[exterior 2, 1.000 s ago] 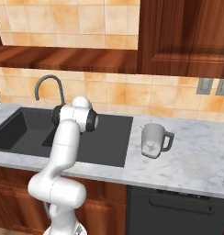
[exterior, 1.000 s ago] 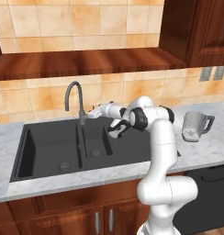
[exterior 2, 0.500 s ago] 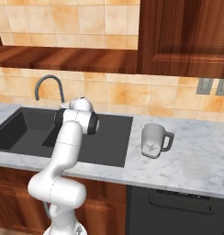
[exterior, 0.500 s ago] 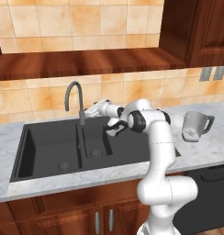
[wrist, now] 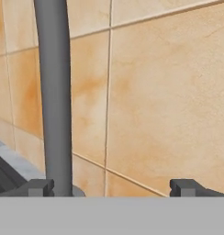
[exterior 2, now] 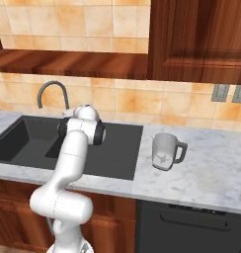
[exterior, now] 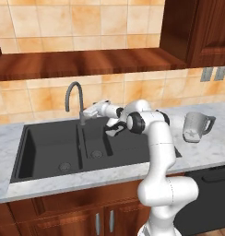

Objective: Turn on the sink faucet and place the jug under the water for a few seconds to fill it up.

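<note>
The sink faucet (exterior: pixel 74 102), a tall slim grey metal gooseneck tap with a curved arch spout, stood at the back rim of the dark charcoal matte sink (exterior: pixel 54 150), roughly above the divide between its large and small bowls, and no stream of water ran from it. The claw (exterior: pixel 89 112) on the white arm was released, its two dark fingertips (wrist: pixel 39 187) spread wide, and it sat just beside the tap's upright stem at about the stem's three o'clock in the left base view; from the hand camera the grey stem (wrist: pixel 53 96) rose just inside the left fingertip, with the orange tiled wall (wrist: pixel 169 92) behind. Whether a fingertip touched the stem or the lever at its base could not be told. The small translucent pale-grey jug (exterior 2: pixel 165 151), mug-like with a loop side handle, stood upright on the pale marbled worktop (exterior 2: pixel 211 173) well apart from the basin, at the sink's three o'clock, untouched. By this reckoning the first step was in hand: reaching for the tap to turn it on. The next move would call for the spread fingers to catch the small lever low at the base and push it over, then for the arm to swing away toward the jug.
</note>
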